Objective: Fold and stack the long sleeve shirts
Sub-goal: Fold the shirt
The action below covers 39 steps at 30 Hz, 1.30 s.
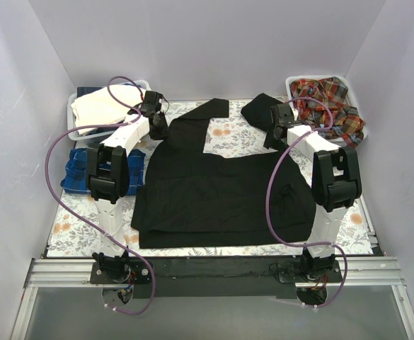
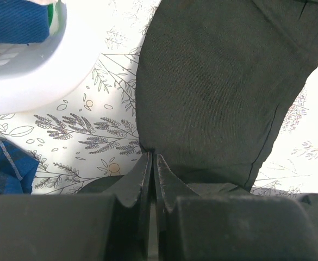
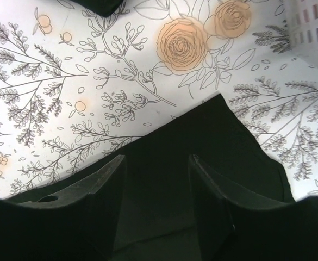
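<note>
Now: black shirt (image 1: 221,191) spread flat on desk (image 1: 72,230) for folding. Left jaws closed, pinching its left sleeve (image 2: 213,87) edge, likely to carry inward. Right jaws open, straddling its right sleeve (image 3: 202,147), poised to clamp.

My left arm (image 1: 125,134) rises from its base, folds back at the elbow and reaches forward, wrist pitched down. The left jaws are pressed together, with only a thin slit between the fingers (image 2: 139,182). My right arm (image 1: 309,142) mirrors that pose. The right jaws stand parted, a wide gap between the fingers (image 3: 101,201), tips pointing down.
</note>
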Available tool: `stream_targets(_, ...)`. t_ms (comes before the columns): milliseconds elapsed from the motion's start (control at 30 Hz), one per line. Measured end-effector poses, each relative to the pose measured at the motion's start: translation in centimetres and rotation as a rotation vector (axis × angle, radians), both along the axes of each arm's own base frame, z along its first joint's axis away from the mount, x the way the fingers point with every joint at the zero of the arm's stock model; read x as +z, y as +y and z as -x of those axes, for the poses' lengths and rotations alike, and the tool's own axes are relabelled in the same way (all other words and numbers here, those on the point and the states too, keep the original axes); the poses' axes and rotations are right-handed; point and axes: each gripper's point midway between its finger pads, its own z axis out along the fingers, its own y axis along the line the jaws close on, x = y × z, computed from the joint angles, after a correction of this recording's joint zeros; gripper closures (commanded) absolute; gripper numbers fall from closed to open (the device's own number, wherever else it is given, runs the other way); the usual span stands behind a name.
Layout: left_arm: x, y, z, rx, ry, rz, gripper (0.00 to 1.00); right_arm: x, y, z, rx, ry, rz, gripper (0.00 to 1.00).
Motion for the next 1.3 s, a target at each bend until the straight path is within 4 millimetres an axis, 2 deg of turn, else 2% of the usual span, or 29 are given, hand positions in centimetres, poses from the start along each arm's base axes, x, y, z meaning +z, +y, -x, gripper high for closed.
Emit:
stream_targets(100, 0.1, 0.0, 0.0, 0.0, -0.001, 0.0, 1.0, -1.2, 0.3, 0.0, -0.001, 0.022, -0.013, 0.4)
stream_targets(233, 0.0, 0.0, 0.0, 0.0, 0.001, 0.001, 1.0, -4.1, 0.6, 0.4, 0.002, 0.072, -0.023, 0.42)
stream_targets(300, 0.0, 0.0, 0.0, -0.001, 0.003, 0.0, 1.0, -3.9, 1.1, -0.1, 0.006, 0.051, -0.043, 0.45)
stream_targets(367, 0.0, 0.0, 0.1, 0.0, 0.005, 0.0, 1.0, -4.0, 1.2, -0.2, 0.008, 0.045, -0.042, 0.55)
stream_targets(400, 0.0, 0.0, 0.1, 0.0, 0.005, 0.0, 1.0, -4.0, 1.2, -0.2, 0.007, 0.043, -0.041, 0.67)
stream_targets(467, 0.0, 0.0, 0.1, 0.0, 0.005, 0.0, 1.0, -4.1, 1.1, -0.3, 0.007, 0.036, -0.039, 0.84)
stream_targets(500, 0.0, 0.0, 0.1, -0.001, 0.005, -0.001, 1.0, -4.1, 1.1, -0.4, 0.004, 0.033, -0.04, 0.95)
stream_targets(533, 0.0, 0.0, 0.1, -0.001, 0.005, -0.001, 1.0, -4.1, 1.0, -0.4, -0.002, 0.03, -0.044, 0.99)
stream_targets(833, 0.9, -0.4, -0.4, -0.01, -0.013, 0.016, 1.0, -3.9, 0.7, -0.5, -0.019, 0.018, -0.041, 0.99)
stream_targets(1000, 1.0, -0.6, -0.3, -0.018, -0.011, 0.027, 1.0, -3.5, 0.2, 1.1, -0.01, 0.042, -0.025, 0.99)
stream_targets(1167, 2.1, -0.6, 0.7, -0.024, -0.02, 0.038, 1.0, -1.1, 0.1, 1.7, 0.001, 0.007, -0.034, 0.99)
stream_targets(1300, 4.7, -0.5, 2.5, -0.036, -0.052, 0.061, 1.0, 1.3, 0.2, 1.7, 0.012, -0.044, -0.051, 0.99)
